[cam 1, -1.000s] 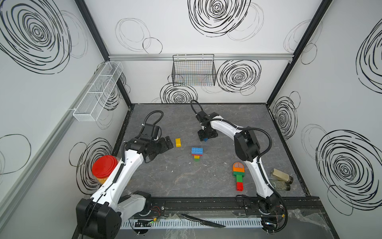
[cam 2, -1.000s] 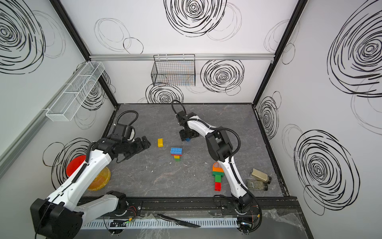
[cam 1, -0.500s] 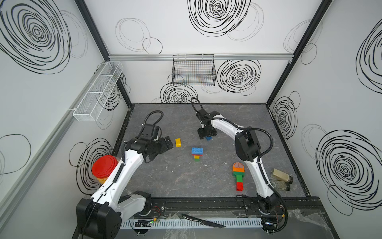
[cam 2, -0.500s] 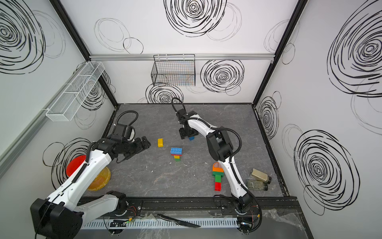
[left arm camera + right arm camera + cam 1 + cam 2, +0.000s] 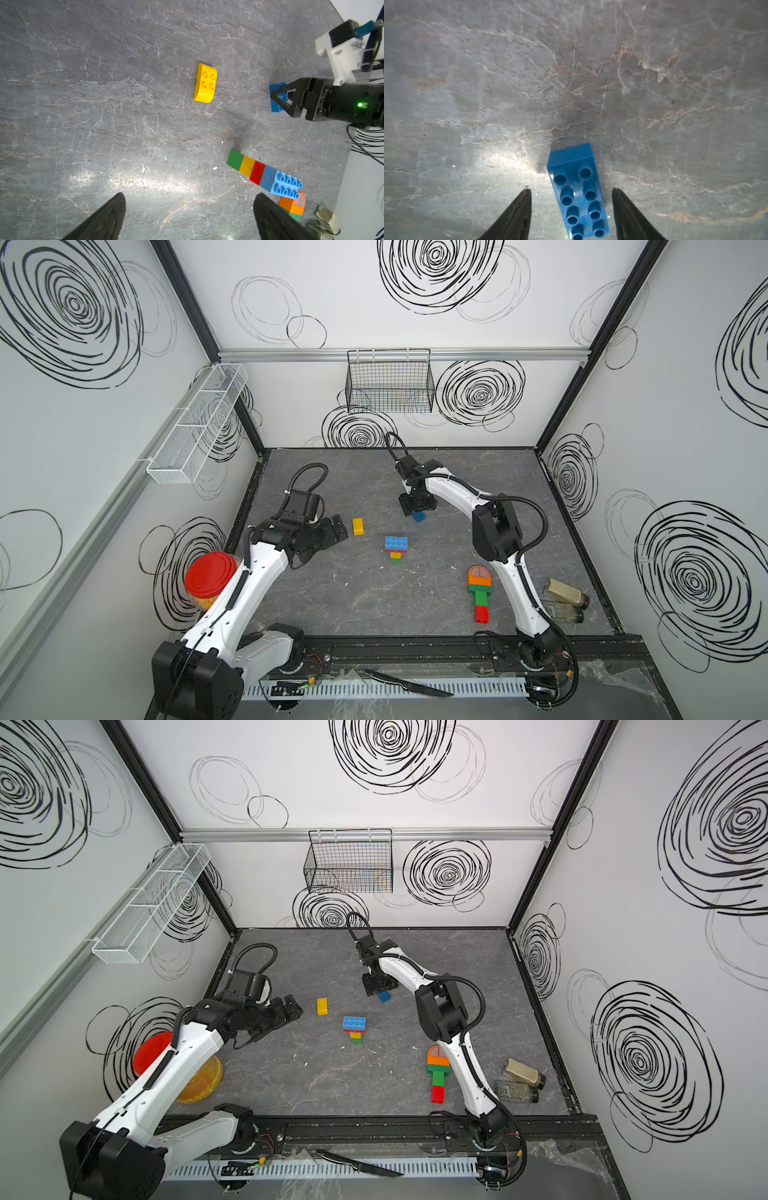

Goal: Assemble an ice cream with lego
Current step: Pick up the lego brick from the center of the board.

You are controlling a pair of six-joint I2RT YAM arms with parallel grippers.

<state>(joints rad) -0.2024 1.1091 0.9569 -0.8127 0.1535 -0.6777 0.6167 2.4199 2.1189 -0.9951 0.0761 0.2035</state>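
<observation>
Right fingers (image 5: 512, 216) have narrowed, pointing down astride the blue brick (image 5: 577, 197)

2 top views high over the table (image 5: 374, 605) — wrist views close, downward

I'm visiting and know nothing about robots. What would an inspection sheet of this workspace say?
Surface: grey marbled table, white flecks.
Job's things: blue brick, yellow rounded brick, four-colour stack, red-green-orange ice cream lying flat.
Clutter: red-lidded jar, two spice bottles, knife on the front rail.
Grippers: left gripper open, empty; right gripper open, straddling the blue brick, not clamped.
Cables: black hose looping over each wrist; loose wires at the bases.
Surroundings: swirl-patterned walls, black wire basket, white mesh shelf.
</observation>
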